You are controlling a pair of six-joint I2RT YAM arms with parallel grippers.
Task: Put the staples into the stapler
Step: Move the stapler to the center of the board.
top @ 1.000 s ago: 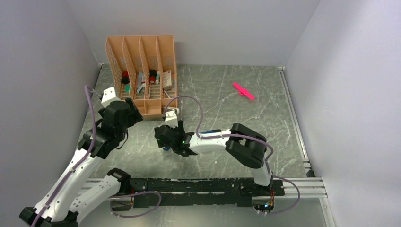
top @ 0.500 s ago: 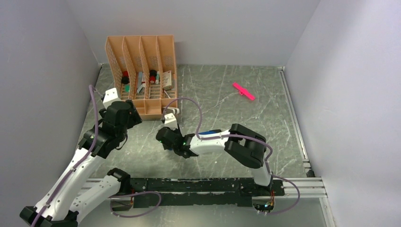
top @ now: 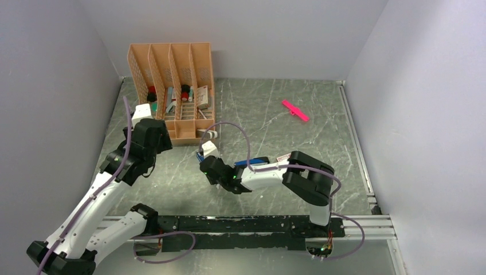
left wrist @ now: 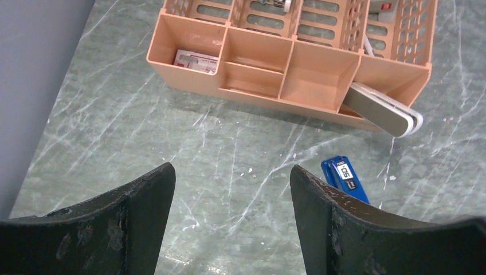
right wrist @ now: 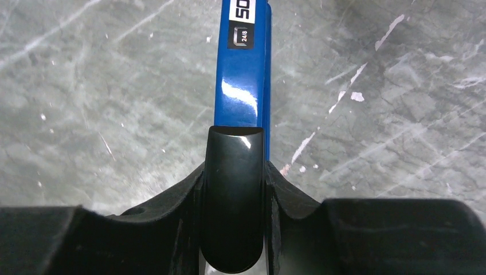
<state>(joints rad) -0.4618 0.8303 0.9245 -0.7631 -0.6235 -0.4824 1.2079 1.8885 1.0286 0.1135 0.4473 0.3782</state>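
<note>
Stapler (right wrist: 240, 86), glossy blue, black tail, tight in right gripper (right wrist: 235, 172); left gripper (left wrist: 230, 172) wide.

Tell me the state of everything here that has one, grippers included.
Left gripper: open, empty, over the table.
Right gripper: shut on the stapler.
Stapler: held by its black end; open or closed, cannot tell.
Box: lying flat in the organizer's leftmost front compartment.
Organizer: upright, things in its slots.
Pink stick: lying on the table, apart from both arms.

left gripper (left wrist: 230, 177) aloft, jaws wide apart; right gripper (right wrist: 234, 175) low, seemingly clamped
</note>
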